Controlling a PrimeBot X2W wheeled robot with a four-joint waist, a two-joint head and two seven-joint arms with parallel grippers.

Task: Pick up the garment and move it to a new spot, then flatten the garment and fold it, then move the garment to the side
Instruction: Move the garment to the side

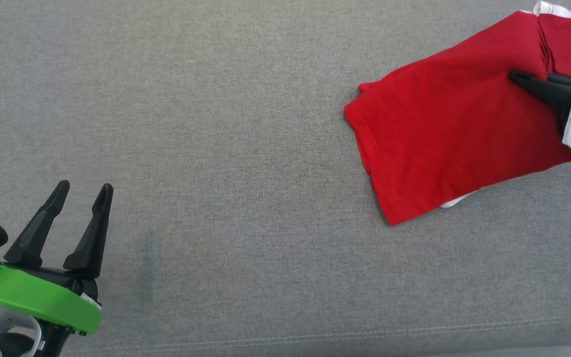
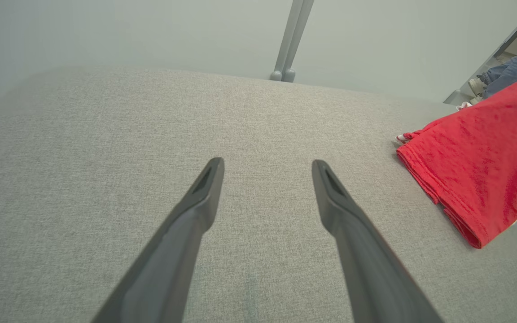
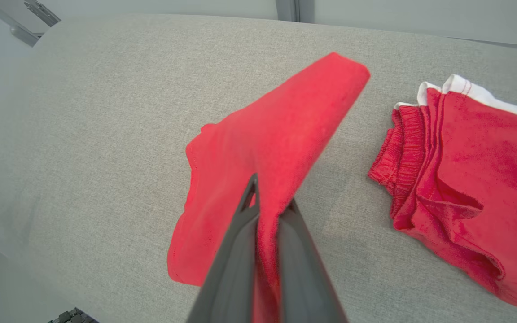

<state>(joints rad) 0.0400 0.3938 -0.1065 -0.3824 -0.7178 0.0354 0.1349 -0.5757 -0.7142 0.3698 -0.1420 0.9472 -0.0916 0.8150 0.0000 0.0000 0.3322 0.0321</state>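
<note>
Red garment (image 1: pixel 454 129) pinched by closed right gripper (image 3: pixel 271 193).

Colours: garment (image 1: pixel 454 124) solid red, with white trim at its 1 o'clock corner. The table (image 1: pixel 246 148) is light grey — a finely heathered weave. The left claw (image 1: pixel 86 187) is black above a bright green band; the right claw (image 1: pixel 529 76) is black, its housing white.
</note>
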